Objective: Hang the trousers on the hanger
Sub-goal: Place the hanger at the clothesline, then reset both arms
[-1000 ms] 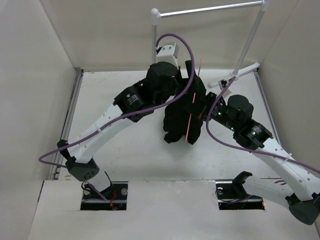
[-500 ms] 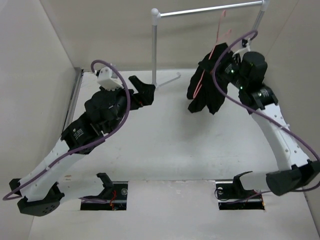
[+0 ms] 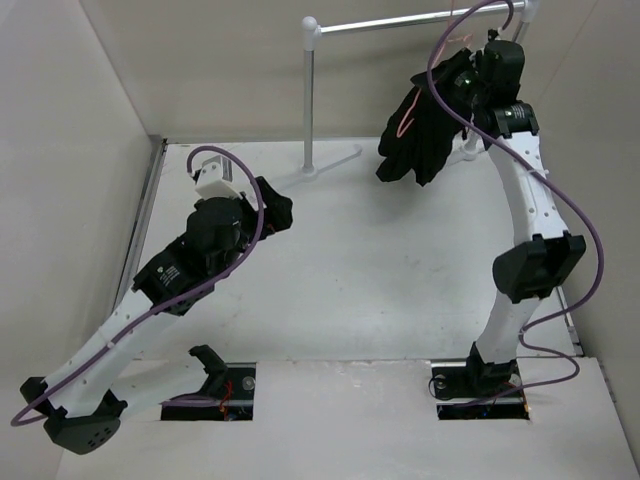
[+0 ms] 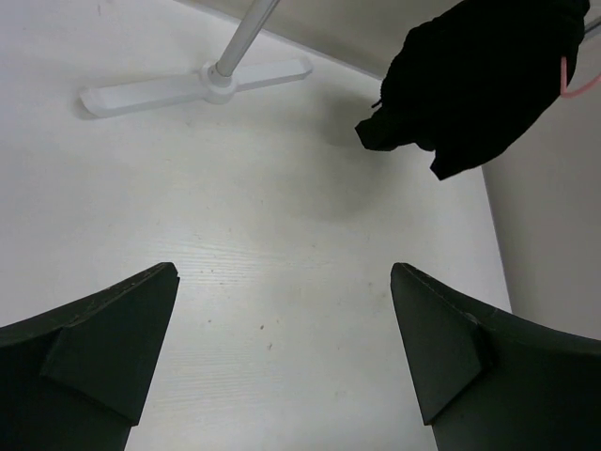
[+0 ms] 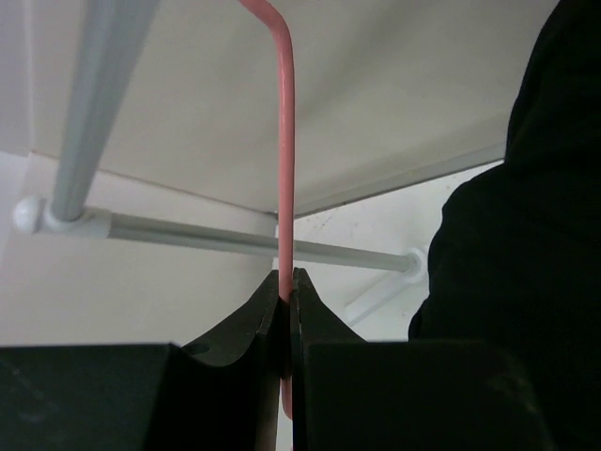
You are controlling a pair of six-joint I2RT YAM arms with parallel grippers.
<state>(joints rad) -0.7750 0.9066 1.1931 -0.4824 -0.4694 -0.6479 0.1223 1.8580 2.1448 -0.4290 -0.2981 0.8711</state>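
Trousers (image 3: 420, 130), black, soft and bunched up, hung on the thin pink wire hanger (image 5: 285, 141), high up by the round bar of the white rack (image 3: 390, 21). Only the right wrist view showed the right claw (image 5: 287, 282) pinching that smooth wire tight. The left claw (image 4: 284, 272) stood wide apart over the white table (image 4: 282, 188).
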